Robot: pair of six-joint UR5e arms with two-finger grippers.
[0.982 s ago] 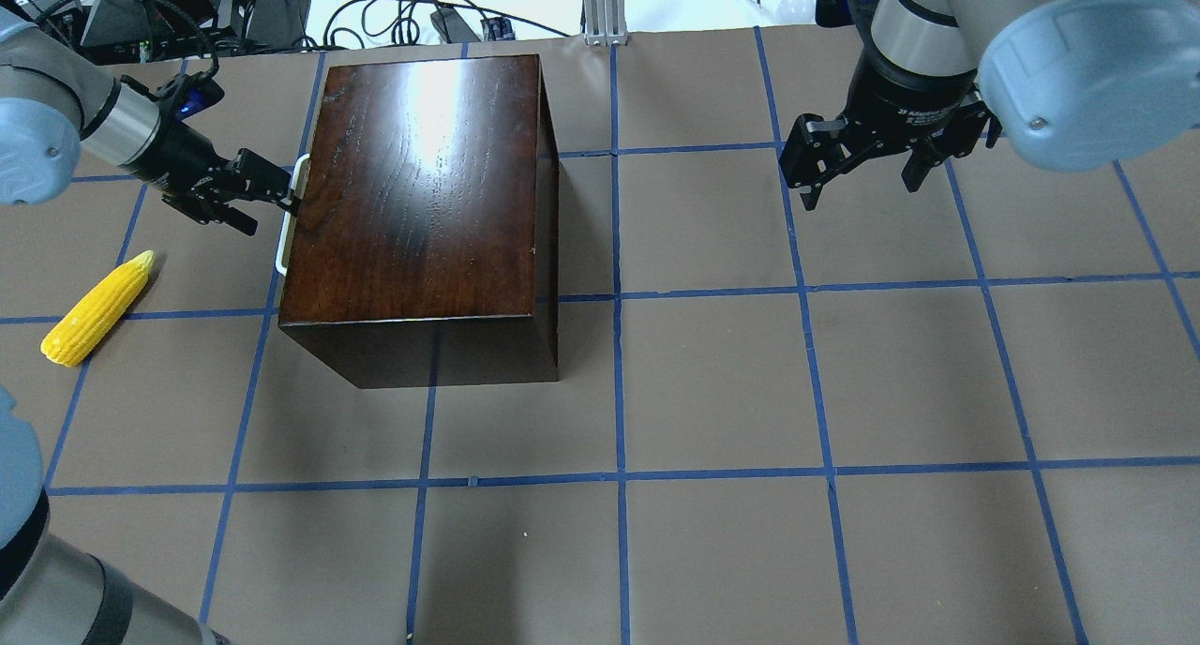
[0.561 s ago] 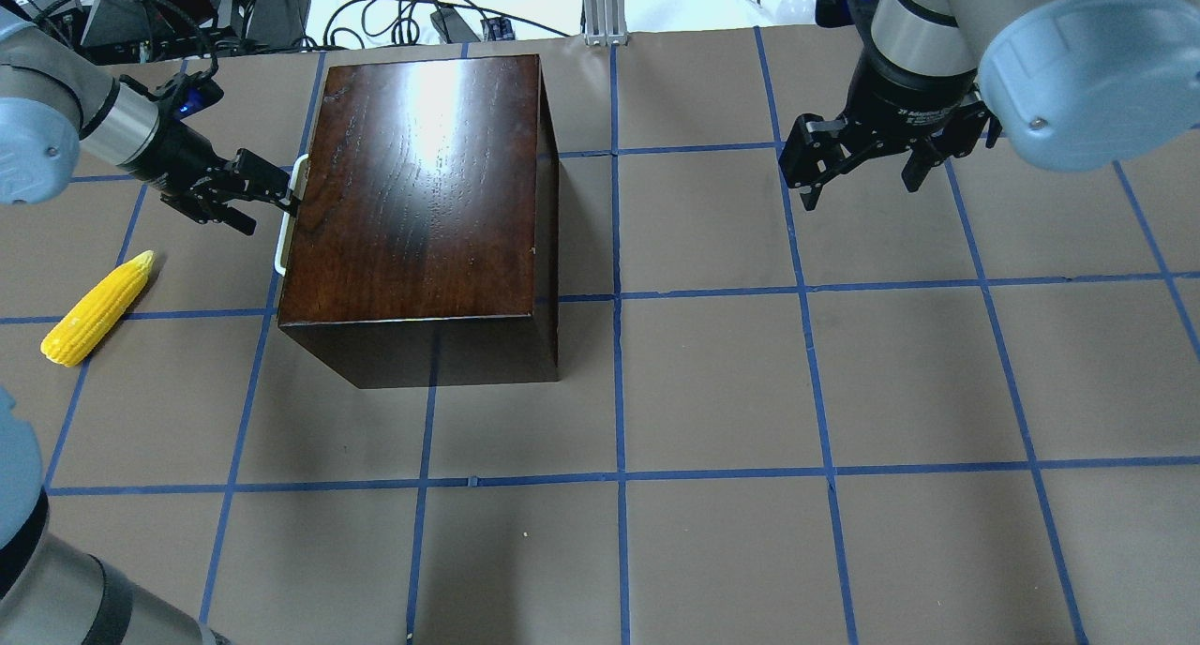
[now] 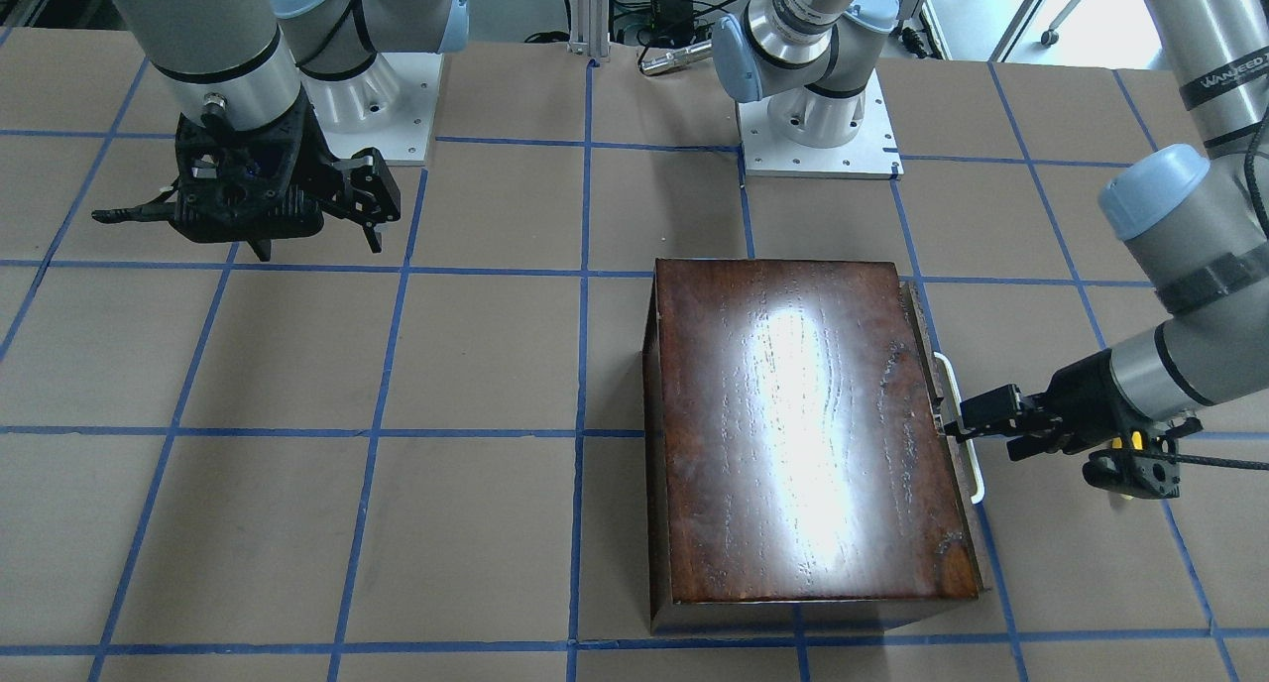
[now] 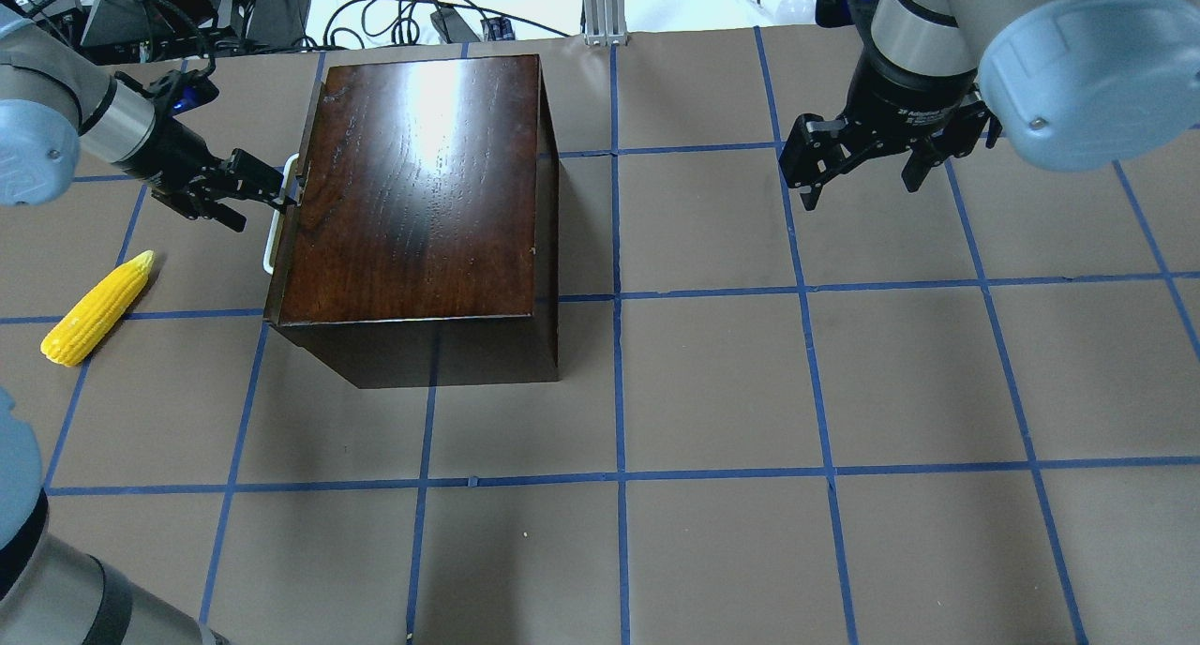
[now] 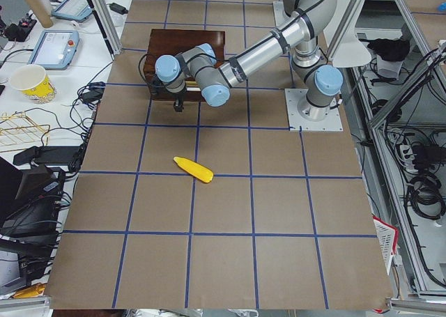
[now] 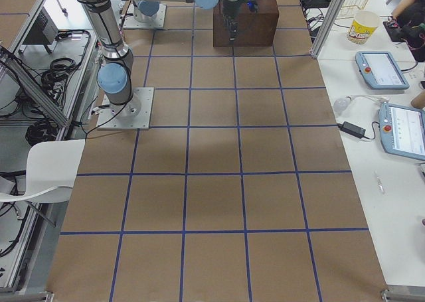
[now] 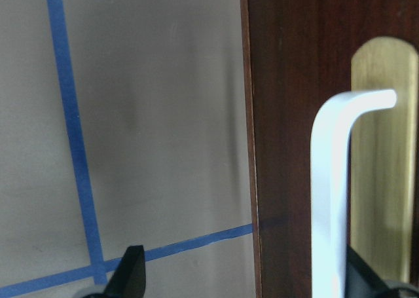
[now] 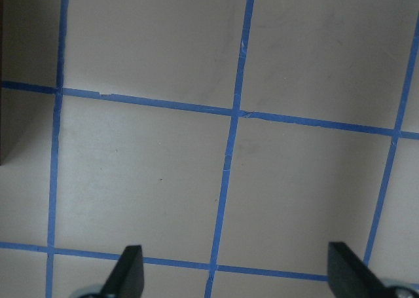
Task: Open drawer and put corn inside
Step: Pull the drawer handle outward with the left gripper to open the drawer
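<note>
The dark reddish-brown box (image 4: 422, 186) stands at the back left of the table. Its drawer (image 7: 288, 147) sticks out a little on the box's left side, and its white handle (image 4: 269, 242) faces my left gripper (image 4: 261, 204). The gripper is open, with one finger (image 7: 363, 278) hooked behind the handle (image 7: 327, 200) and the other out over the table. The yellow corn (image 4: 98, 309) lies on the table left of the box, in front of the left arm. My right gripper (image 4: 858, 181) hangs open and empty above the table at the back right.
Cables and electronics (image 4: 234, 7) lie beyond the table's back edge. A metal post (image 4: 605, 7) stands behind the box. Blue tape lines (image 4: 619, 392) grid the brown table. The left arm's elbow (image 4: 37, 570) fills the near left corner.
My left gripper has moved left with the handle, and the drawer front has slid a little way out of the box. The corn and the right arm have not moved.
</note>
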